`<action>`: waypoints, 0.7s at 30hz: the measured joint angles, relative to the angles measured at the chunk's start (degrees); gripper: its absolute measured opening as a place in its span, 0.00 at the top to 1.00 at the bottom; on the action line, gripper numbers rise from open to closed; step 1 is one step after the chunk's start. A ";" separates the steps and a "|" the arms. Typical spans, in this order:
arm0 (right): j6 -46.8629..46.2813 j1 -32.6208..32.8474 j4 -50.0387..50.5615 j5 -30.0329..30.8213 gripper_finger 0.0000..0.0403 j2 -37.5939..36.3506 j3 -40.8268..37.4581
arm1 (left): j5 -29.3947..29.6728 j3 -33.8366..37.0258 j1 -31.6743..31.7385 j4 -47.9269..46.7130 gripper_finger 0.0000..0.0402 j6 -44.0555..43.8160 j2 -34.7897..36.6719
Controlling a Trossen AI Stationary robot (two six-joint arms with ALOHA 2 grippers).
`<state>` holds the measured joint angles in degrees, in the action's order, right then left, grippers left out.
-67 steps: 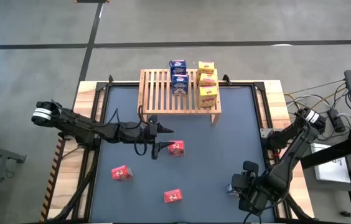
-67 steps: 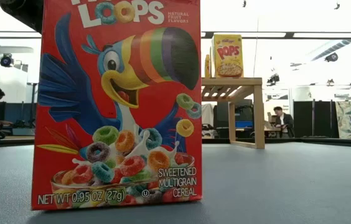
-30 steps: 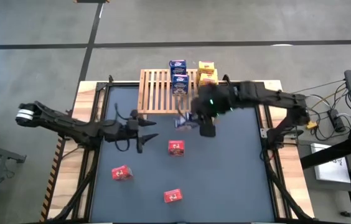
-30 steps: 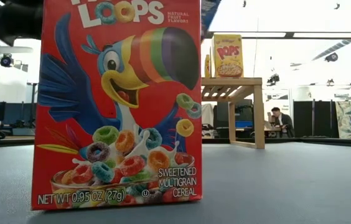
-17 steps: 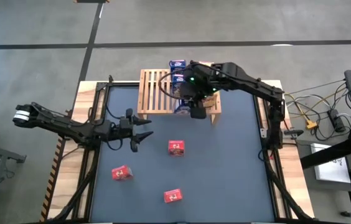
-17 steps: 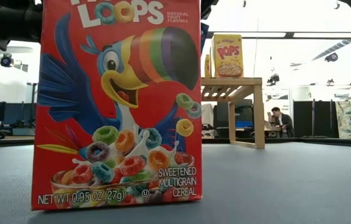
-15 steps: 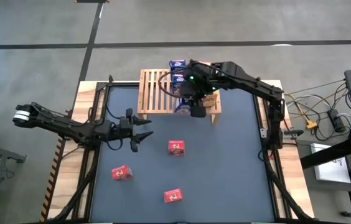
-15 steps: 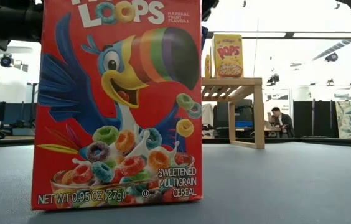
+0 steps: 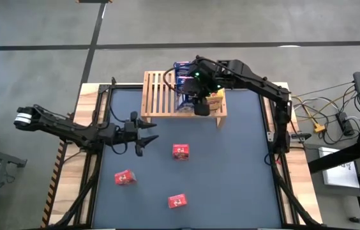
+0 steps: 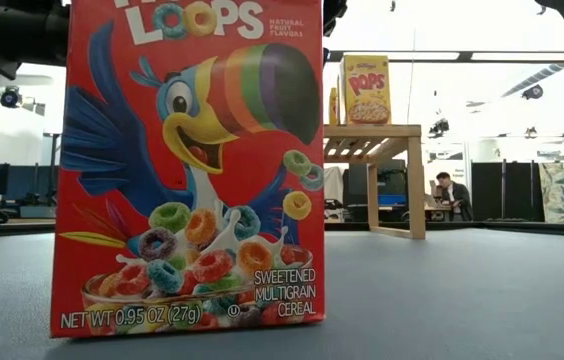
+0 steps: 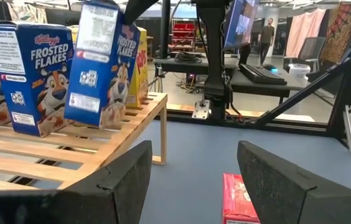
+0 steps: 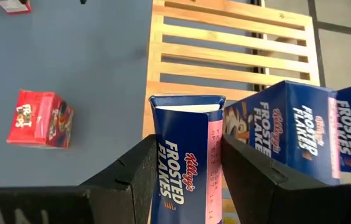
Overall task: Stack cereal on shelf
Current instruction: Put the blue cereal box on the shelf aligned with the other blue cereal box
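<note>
My right gripper [image 9: 193, 102] is shut on a blue Frosted Flakes box [image 11: 101, 62] over the near part of the light wooden rack [image 9: 161, 96]. Two more blue boxes [image 12: 281, 124] stand upright on the slats beside it, with yellow boxes [image 9: 216, 99] to their right. Three red boxes lie on the grey mat [image 9: 180, 151], [image 9: 124, 177], [image 9: 177, 201]. My left gripper [image 9: 145, 133] hovers open above the mat, left of the nearest red box. In the left wrist view its fingers [image 11: 126, 180] frame the rack and a red box [image 11: 236, 199]. My right gripper pinches the blue box between its two fingers [image 12: 132, 180], one on each of two opposite faces, near its upper end [image 11: 104, 9]. It comes from above, pointing down. The box hangs tilted, its lower end [image 11: 91, 118] at the slats; whether it touches them I cannot tell.
One red Froot Loops box [image 10: 192, 170] stands right in front of the low camera and hides much of the mat. The left half of the rack's slats [image 12: 225, 50] is bare. Black frame rails [image 9: 103, 96] run along the mat's edges.
My right gripper has carried the blue box from the near right part of the mat toward the far edge and over the rack's near slats, beside the standing blue boxes. My left gripper has drawn back a little toward the table's left, still open.
</note>
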<state>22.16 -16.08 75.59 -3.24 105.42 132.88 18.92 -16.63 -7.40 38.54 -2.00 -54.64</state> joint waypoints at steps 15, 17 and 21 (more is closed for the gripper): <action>0.97 -0.48 -0.62 0.27 0.57 1.52 -0.20 | 0.00 -2.42 0.00 0.03 0.45 1.28 -4.18; 0.95 -0.57 -0.69 0.32 0.55 1.52 -0.26 | 0.00 -2.50 0.00 -0.02 0.45 1.31 -4.38; 0.93 -0.74 -0.79 0.79 0.50 1.52 -0.29 | 0.00 -2.55 0.00 0.01 0.45 1.31 -4.41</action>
<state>23.09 -16.82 74.81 -2.44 106.94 132.60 18.92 -19.18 -7.40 38.56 -0.69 -59.05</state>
